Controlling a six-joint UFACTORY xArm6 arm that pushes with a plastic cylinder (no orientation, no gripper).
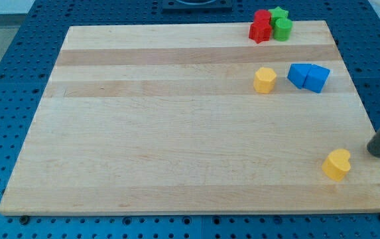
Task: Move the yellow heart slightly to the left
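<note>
My tip is at the right edge of the frame, a bit below the middle. The dark rod comes in from the right side, slanted, and its lower end sits just at the right border of the wooden board. The rod is the gripper on this arm; it holds nothing and touches no block.

The yellow heart is the nearest block. It lies in the lower right of the frame, near the board's bottom right corner, just to the left of my tip and a little lower, with a small gap between them.

Higher up, in the right part of the frame, a second yellow block stands alone; I cannot say its shape for sure. To its right, a little apart, are two blue blocks, pressed against each other. They look angular, but I cannot tell more exactly.

At the top right of the frame, close to the board's far edge, there is a tight group: two red blocks on the left and two green blocks on the right, all touching.

The wooden board is light, made of long strips running left to right, with slightly different tones. It rests on a blue table with a regular pattern of small holes, visible on all sides of the board. At the top middle of the frame a dark object is partly seen; I cannot tell what it is.
</note>
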